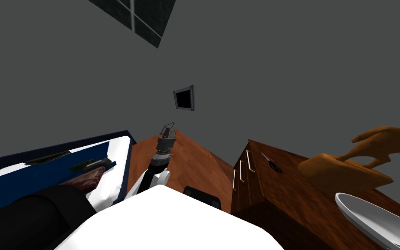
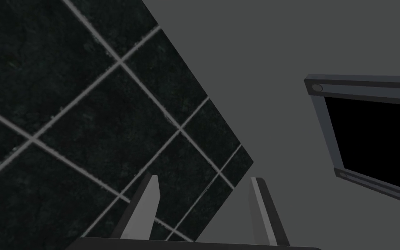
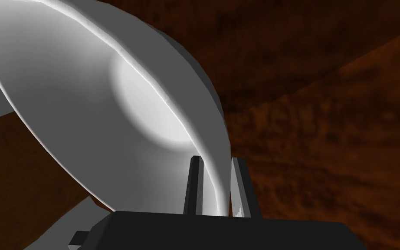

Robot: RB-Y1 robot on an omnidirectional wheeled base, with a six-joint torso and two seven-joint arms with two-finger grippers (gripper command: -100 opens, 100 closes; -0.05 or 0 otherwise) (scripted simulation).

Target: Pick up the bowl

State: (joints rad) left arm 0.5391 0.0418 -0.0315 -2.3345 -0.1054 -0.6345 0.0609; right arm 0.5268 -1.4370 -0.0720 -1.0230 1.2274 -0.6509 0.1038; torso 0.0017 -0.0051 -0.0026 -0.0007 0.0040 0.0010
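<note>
The right gripper (image 3: 216,160) pinches the rim of the white bowl (image 3: 86,100), one finger inside and one outside, so a steady lift seems next, while the left gripper (image 2: 204,178) stands wide and idle.

Head looks steeply down; close right wrist shares its bowl (image 1: 368,220).

1. Left arm (image 1: 150,178): white forearm shell with a black strip along it, then a black joint and a pale ribbed ring at the wrist.
2. Left tool (image 1: 169,125): dark grey box carrying two thin, blade-like fingers (image 2: 145,208), light grey and flat-faced, with slanted tips.
3. Right tool (image 3: 216,161): black box with a small square lug at one corner. Its two narrow fingers show one dark grey face and one pale face.
</note>
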